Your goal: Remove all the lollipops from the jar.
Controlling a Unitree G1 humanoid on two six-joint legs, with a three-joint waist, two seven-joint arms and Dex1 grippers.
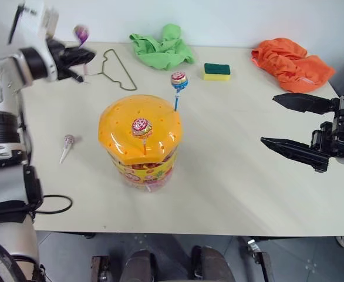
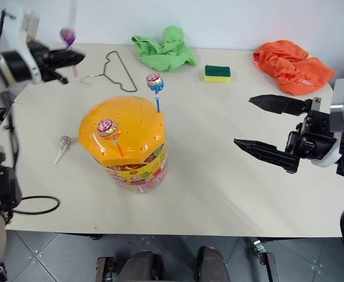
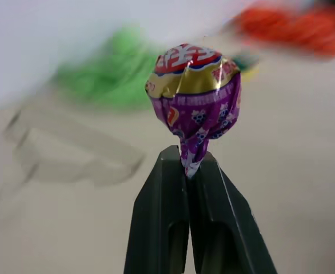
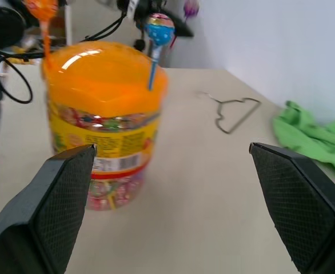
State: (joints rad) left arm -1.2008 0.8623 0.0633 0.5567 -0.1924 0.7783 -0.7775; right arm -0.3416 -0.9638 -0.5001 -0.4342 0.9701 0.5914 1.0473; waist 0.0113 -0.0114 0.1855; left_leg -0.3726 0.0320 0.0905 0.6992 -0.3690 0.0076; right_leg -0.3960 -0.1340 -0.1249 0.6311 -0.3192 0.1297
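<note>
Orange domed lid, dotted with holes, tops the clear plastic jar (image 1: pixel 140 143) mid-counter (image 1: pixel 230 176); two wrapped lollipops (image 1: pixel 142 127) stand in it. Left gripper (image 1: pixel 78 57) fingers pinch a purple foil lollipop (image 3: pixel 194 104) at far left. Right gripper (image 1: pixel 289 121) fingers spread wide, empty.

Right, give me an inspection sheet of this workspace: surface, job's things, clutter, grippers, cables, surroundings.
Surface: pale table.
Job's things: jar upright at mid-table, orange lid on; blue-stick lollipop and orange-stick lollipop stand in lid holes; white-stick lollipop lies on the table by the jar; purple-wrapped lollipop held in the air.
Clutter: green cloth, orange cloth, sponge, wire hanger along the far edge.
Grippers: left gripper shut on the purple-wrapped lollipop; right gripper open, holding nothing.
Cables: black cable looped at the table's near left edge.
Surroundings: white wall behind, tiled floor.
</note>
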